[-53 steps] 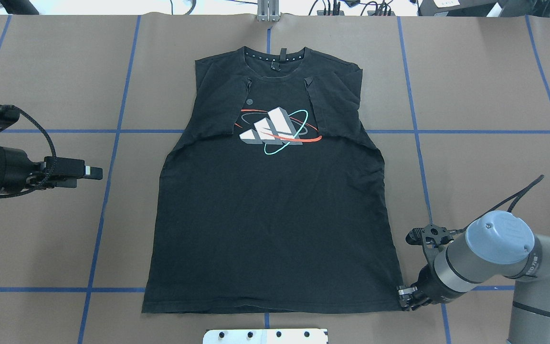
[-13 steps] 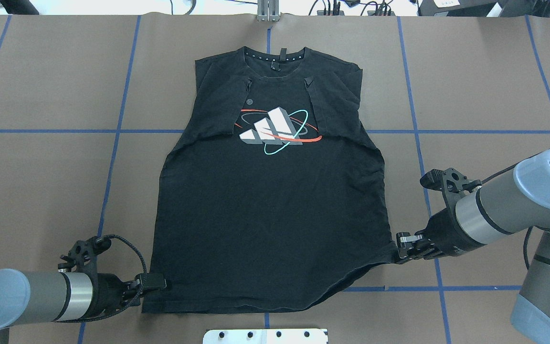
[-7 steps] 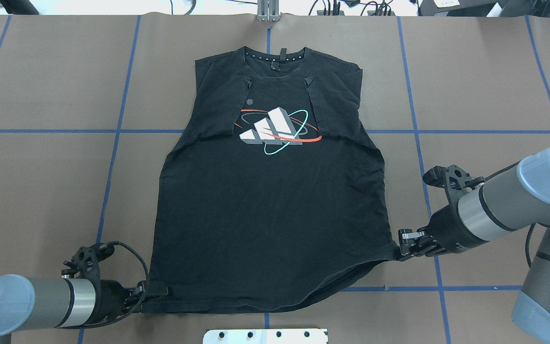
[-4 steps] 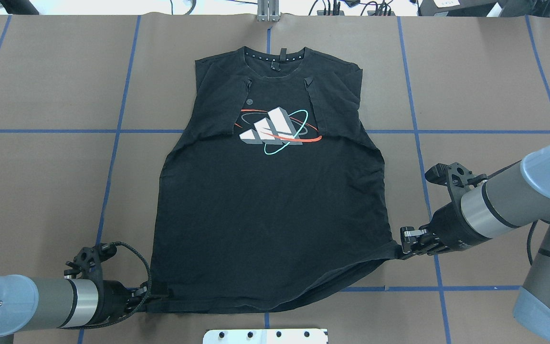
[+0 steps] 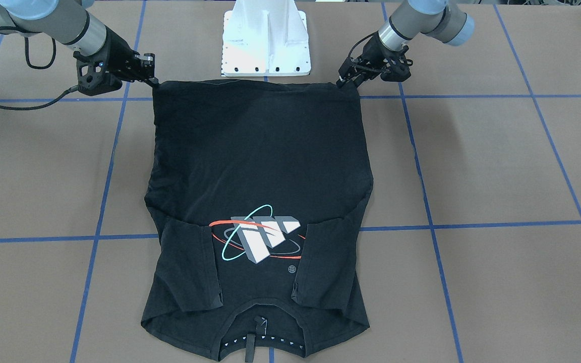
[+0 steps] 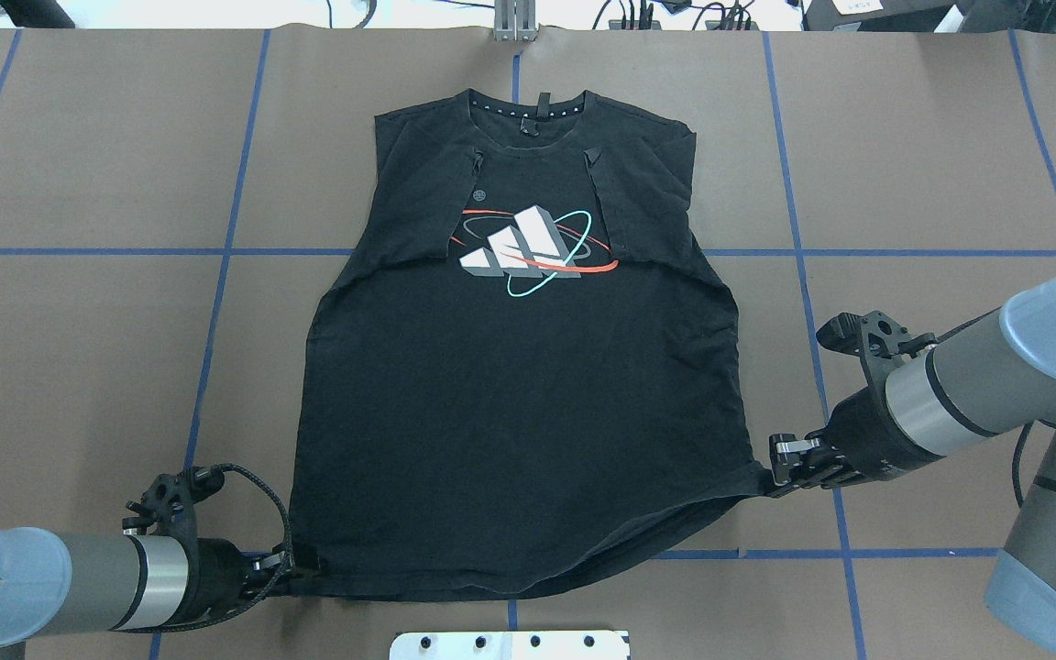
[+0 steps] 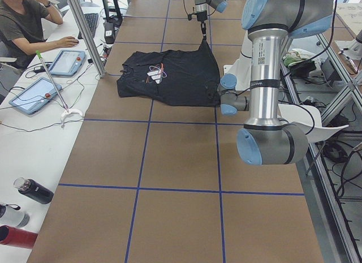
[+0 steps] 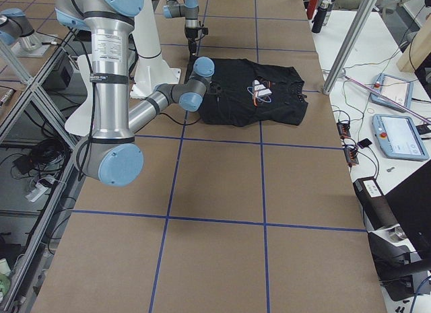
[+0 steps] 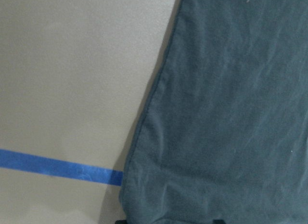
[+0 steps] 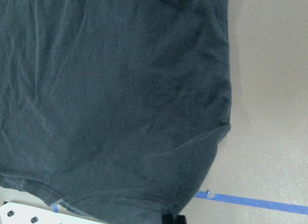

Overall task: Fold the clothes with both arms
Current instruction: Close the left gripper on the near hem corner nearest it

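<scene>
The black T-shirt (image 6: pixel 519 412) lies flat on the brown table with both sleeves folded inward and the orbit logo (image 6: pixel 528 249) facing up. Its collar is at the far side and its hem is nearest the robot. My left gripper (image 6: pixel 297 568) is closing on the hem's left corner, low over the table. My right gripper (image 6: pixel 774 472) is shut on the hem's right corner and holds it raised, so the hem slants. From across the table, the left gripper (image 5: pixel 343 81) and right gripper (image 5: pixel 152 79) are at the two hem corners. Both wrist views show dark fabric (image 9: pixel 231 113) (image 10: pixel 110 103) running down to the fingers.
The white pedestal base (image 5: pixel 266 38) stands just behind the hem. Blue tape lines (image 6: pixel 216 321) grid the brown table cover. In the left side view a seated person (image 7: pixel 22 25) works at a bench holding tablets and bottles (image 7: pixel 31 190).
My left arm swung from the table's left down to the hem's left corner and is closing on it. My right gripper raised the right corner away from the table edge and now holds still.
</scene>
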Robot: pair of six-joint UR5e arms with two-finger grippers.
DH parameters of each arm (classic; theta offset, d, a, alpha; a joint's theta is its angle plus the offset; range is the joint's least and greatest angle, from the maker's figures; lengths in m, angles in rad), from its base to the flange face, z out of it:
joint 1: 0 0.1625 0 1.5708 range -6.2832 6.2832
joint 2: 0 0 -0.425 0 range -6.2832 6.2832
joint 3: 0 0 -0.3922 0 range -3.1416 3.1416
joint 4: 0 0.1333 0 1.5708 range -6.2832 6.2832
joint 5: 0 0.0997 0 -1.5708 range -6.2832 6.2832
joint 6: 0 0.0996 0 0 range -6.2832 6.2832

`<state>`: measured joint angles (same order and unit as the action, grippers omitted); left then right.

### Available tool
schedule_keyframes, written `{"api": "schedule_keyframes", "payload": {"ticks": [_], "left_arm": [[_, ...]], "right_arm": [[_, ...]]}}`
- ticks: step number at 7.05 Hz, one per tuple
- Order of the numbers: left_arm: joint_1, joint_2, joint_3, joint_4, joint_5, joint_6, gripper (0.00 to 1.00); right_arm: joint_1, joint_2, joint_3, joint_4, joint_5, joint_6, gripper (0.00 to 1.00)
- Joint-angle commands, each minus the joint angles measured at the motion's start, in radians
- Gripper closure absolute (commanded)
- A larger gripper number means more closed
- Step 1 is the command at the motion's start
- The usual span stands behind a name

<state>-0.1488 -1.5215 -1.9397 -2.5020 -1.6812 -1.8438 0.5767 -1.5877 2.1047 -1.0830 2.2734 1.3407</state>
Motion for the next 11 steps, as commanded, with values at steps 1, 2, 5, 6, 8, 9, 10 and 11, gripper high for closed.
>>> {"api": "schedule_keyframes", "payload": {"ticks": [1, 2, 5, 6, 8, 9, 10, 11], "left_arm": [[0.000, 0.000, 0.001, 0.009, 0.000, 0.000, 0.87], [0.000, 0.000, 0.002, 0.018, 0.000, 0.000, 0.99], [-0.005, 0.003, -0.016, 0.018, -0.008, 0.000, 1.00], [-0.014, 0.017, -0.065, 0.018, -0.012, -0.002, 1.00], [-0.014, 0.128, -0.225, 0.018, -0.073, 0.002, 1.00], [-0.014, 0.145, -0.269, 0.018, -0.086, 0.002, 1.00], [-0.006, 0.144, -0.277, 0.017, -0.089, 0.002, 1.00], [-0.003, 0.141, -0.288, 0.017, -0.133, 0.002, 1.00]], "right_arm": [[0.000, 0.000, -0.002, 0.000, 0.000, 0.000, 1.00], [0.000, 0.000, -0.002, 0.000, 0.000, 0.000, 1.00], [0.000, 0.000, -0.003, 0.000, 0.000, 0.000, 1.00], [0.000, 0.000, 0.001, 0.000, 0.002, 0.000, 1.00], [0.006, -0.009, 0.009, 0.000, 0.052, 0.000, 1.00], [0.008, -0.032, 0.024, 0.002, 0.079, 0.011, 1.00], [0.006, -0.058, 0.037, 0.009, 0.139, 0.024, 1.00], [0.011, -0.080, 0.041, 0.014, 0.305, 0.035, 1.00]]}}
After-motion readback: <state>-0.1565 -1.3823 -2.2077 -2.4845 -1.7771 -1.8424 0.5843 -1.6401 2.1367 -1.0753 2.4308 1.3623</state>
